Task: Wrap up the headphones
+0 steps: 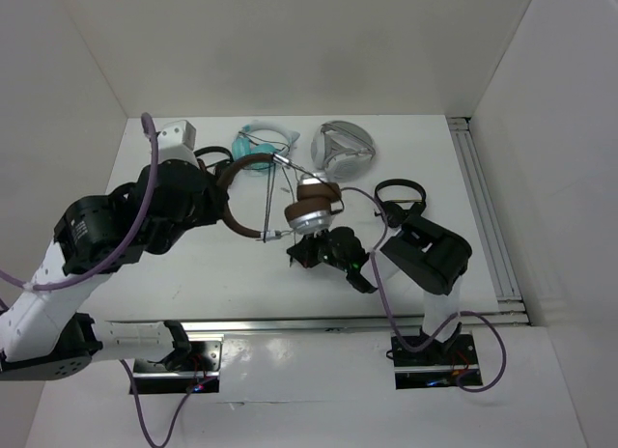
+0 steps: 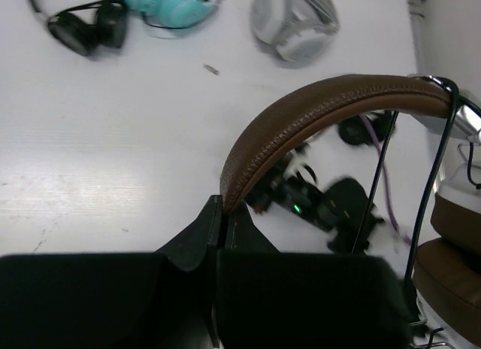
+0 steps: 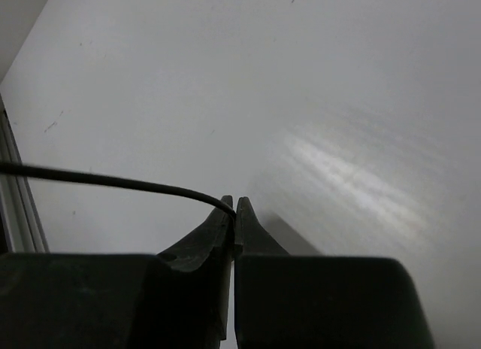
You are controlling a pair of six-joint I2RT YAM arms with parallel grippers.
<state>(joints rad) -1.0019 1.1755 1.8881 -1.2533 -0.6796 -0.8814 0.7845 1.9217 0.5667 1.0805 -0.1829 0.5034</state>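
Winding step: two arms hold the brown headphones over the desk.
The left fingers [image 2: 222,213] are closed on the brown leather-look headband [image 2: 323,108] of the silver-and-brown over-ear headphones [image 1: 311,211], which appear raised off the white desk [image 1: 193,274], just beyond the fingertips. The right fingers [image 3: 234,212] are pinched narrow on the thin black cable [image 3: 113,181], which runs away to their left side. I judge that the step in hand is winding the cable around the headphones; the next move calls for a tight cable while circling. Below the right fingers the desk is bare, but a teal pair [image 1: 256,144] lies beyond the left fingers, near the far wall.
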